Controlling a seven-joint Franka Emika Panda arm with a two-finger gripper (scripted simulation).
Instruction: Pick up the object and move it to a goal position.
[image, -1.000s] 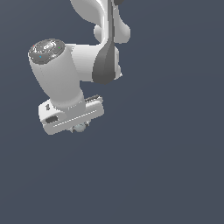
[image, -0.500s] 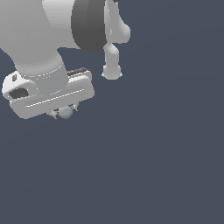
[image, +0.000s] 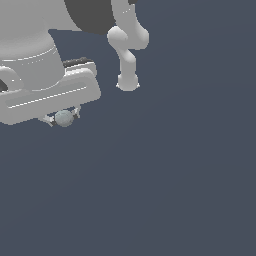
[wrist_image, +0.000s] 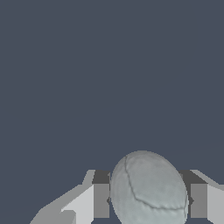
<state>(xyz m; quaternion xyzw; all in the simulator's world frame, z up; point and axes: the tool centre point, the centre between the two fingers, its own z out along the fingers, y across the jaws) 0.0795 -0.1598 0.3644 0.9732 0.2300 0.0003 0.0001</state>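
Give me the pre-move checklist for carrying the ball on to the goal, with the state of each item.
1. Ball sits between the claw fingers: ok, both views show a finger on each side of it.
2. Fingers closed against the ball: ok, the wrist view shows no gap on either side.
3. Ball roughly centred on the pads: ok in the wrist view.
4. Ball clear of any surface: cannot tell, the plain backdrop gives no height cue.
5. Goal position visible: not ok, no marker appears in either view.
6. Path free of obstacles: ok, nothing else shows near the claw.
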